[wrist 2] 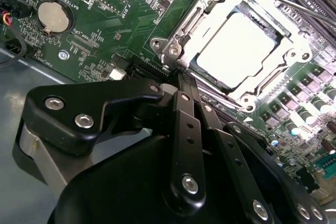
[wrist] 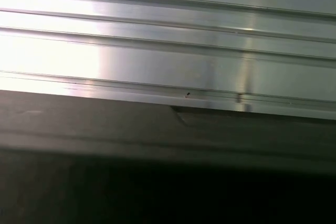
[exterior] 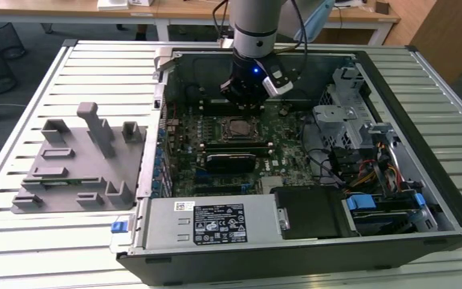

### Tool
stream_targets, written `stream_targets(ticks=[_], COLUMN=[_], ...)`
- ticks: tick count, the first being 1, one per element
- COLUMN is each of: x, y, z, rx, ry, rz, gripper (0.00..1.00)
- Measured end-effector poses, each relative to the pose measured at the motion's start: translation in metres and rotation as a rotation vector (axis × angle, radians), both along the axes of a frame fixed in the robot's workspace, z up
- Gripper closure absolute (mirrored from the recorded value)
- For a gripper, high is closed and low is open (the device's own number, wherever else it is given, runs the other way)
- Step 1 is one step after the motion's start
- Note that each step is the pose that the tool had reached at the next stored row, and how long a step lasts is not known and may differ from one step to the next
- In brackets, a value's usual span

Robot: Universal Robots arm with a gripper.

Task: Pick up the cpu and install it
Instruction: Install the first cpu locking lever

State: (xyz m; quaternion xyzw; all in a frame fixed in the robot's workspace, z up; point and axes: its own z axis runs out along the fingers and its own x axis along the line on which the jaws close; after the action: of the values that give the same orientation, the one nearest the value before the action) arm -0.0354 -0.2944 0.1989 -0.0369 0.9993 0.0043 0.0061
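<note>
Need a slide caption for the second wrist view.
Gripper shut and empty, its tips beside the motherboard socket where the cpu already sits.

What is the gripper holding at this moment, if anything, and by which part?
Nothing. The gripper has its fingers closed together with nothing between them, beside the socket on the motherboard. The cpu lies seated in the socket, apart from the fingers.

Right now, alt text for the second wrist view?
A silver-topped cpu sits in its metal socket frame on a green motherboard. The black end effector fills the foreground, its fingers pressed together with tips at the frame's edge, holding nothing. A round coin battery lies on the board off to one side.
</note>
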Motion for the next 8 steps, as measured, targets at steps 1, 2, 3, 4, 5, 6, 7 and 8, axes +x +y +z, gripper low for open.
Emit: stream_targets(ticks=[1, 2, 3, 4, 5, 6, 7, 8], x=[0.0000, 0.0001, 0.0002, 0.0002, 0.0003, 0.0003, 0.0002, 0.0002], y=[0.0000, -0.0001, 0.0000, 0.0002, 0.0001, 0.0001, 0.0000, 0.0000], z=[-0.0004, -0.0006, -0.0011, -0.0016, -0.0016, -0.0015, -0.0016, -0.0019], rx=[-0.0025, -0.0058, -0.0080, -0.0092, -0.0102, -0.0104, -0.0107, -0.0108], ry=[0.0001, 0.0001, -0.0004, -0.0006, -0.0004, -0.0003, -0.0002, -0.0001], rz=[0.000, 0.000, 0.000, 0.000, 0.000, 0.000, 0.000, 0.000], gripper=[0.89, 0.89, 0.89, 0.89, 0.89, 0.89, 0.89, 0.89])
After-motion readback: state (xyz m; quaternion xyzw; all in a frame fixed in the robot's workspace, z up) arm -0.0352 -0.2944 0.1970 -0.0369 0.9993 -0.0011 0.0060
